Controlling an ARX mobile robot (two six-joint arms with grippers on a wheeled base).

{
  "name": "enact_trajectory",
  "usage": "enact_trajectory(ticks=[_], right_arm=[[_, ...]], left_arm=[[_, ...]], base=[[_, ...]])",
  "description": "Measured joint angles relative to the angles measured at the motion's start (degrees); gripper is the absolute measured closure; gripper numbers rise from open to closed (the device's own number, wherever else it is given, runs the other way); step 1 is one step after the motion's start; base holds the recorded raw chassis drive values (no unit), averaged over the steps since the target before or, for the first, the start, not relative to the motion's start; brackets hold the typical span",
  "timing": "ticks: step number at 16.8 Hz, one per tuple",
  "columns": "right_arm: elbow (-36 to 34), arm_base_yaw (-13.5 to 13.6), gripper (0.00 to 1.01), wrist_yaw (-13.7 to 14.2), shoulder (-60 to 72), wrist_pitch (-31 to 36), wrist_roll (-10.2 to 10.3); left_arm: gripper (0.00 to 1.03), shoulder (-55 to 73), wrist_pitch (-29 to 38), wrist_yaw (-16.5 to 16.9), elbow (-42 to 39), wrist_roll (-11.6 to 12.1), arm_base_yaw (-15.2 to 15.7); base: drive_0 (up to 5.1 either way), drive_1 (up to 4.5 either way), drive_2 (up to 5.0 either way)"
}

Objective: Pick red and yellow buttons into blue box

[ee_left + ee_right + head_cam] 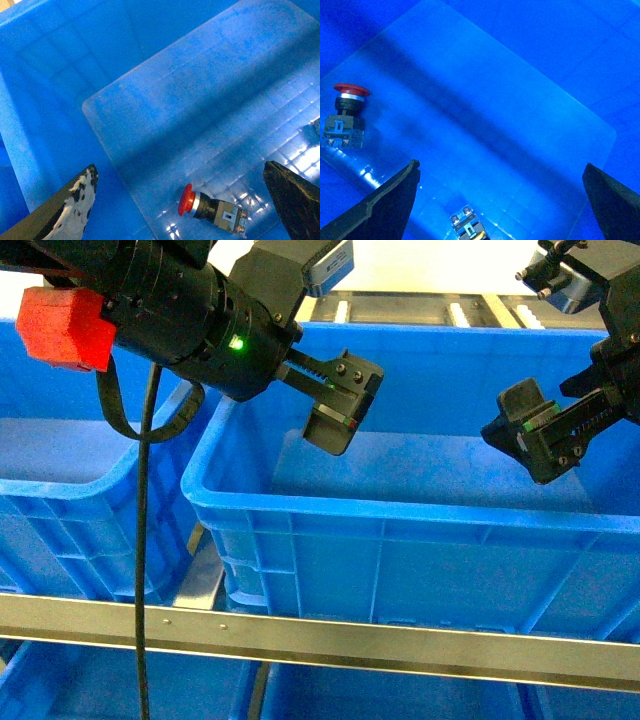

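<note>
While both grippers hang wide open & empty over blue box point(300, 508), red button point(212, 209) lies btwn left gripper point(180, 210) tips; yellow button point(467, 227) btwn right gripper point(502, 200) tips.

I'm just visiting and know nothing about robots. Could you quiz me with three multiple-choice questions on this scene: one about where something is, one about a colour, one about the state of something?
1. Where does the red button lie?
A. On the blue box's floor
B. On the metal rail
C. Between a gripper's fingers

2. What colour is the block on the left arm?
A. Green
B. Red
C. White

3. How do the two grippers stand?
A. Both shut on buttons
B. One open, one shut
C. Both open, holding nothing

Answers:
1. A: the red button lies on its side on the floor of the blue box.
2. B: the block is red.
3. C: left gripper and right gripper show fingers spread wide, nothing between them.
</note>
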Motion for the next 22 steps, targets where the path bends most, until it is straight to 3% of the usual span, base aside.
enact_trajectory(ticks=[4, 7, 12, 16, 17, 19, 20, 21, 22], right_arm=[[-0.1, 0.7, 0.03, 0.9, -0.1, -0.3, 0.0], [-3.7, 1.1, 0.03, 3.1, -4.5, 0.5, -0.4], [-6.7, -1.8, 0.03, 1.8, -16.0, -0.8, -2.7], [-11.0, -1.8, 0.03, 2.5, -24.3, -2.3, -4.7], [-11.5, -1.0, 0.03, 3.4, -24.8, -3.2, -6.3], [-11.9, -0.7, 0.03, 3.5, -24.8, -3.2, -7.5], [-17.4, 0.1, 0.13, 11.1, -25.1, 13.0, -2.7], [-23.5, 0.0, 0.24, 15.8, -26.9, 23.1, 4.4], [-30.2, -1.4, 0.37, 17.2, -29.5, 30.5, 12.5]], left_arm=[[0.05, -0.5, 0.7, 0.7, -0.6, 0.1, 0.0], [0.05, -11.4, 1.1, 2.8, -11.7, 0.8, 0.6], [0.05, -25.2, 2.7, 3.0, -21.5, 3.4, 2.8], [0.05, -33.1, 2.6, -2.3, -28.7, 3.4, 0.6], [0.05, -33.4, 0.7, -3.0, -29.2, 3.4, 0.0], [0.05, -33.3, 1.0, -3.0, -29.4, 3.4, -0.3], [0.09, -32.9, 9.8, -6.9, -31.7, 1.7, -1.1], [0.20, -33.4, 24.7, -16.5, -37.9, -3.4, -0.9], [0.33, -35.7, 34.6, -22.4, -45.4, -9.4, 1.1]], base=[[0.0, 0.00, 0.0], [0.0, 0.00, 0.0], [0.0, 0.00, 0.0], [0.0, 0.00, 0.0], [0.0, 0.00, 0.0], [0.0, 0.00, 0.0], [0.0, 0.00, 0.0], [0.0, 0.00, 0.0], [0.0, 0.00, 0.0]])
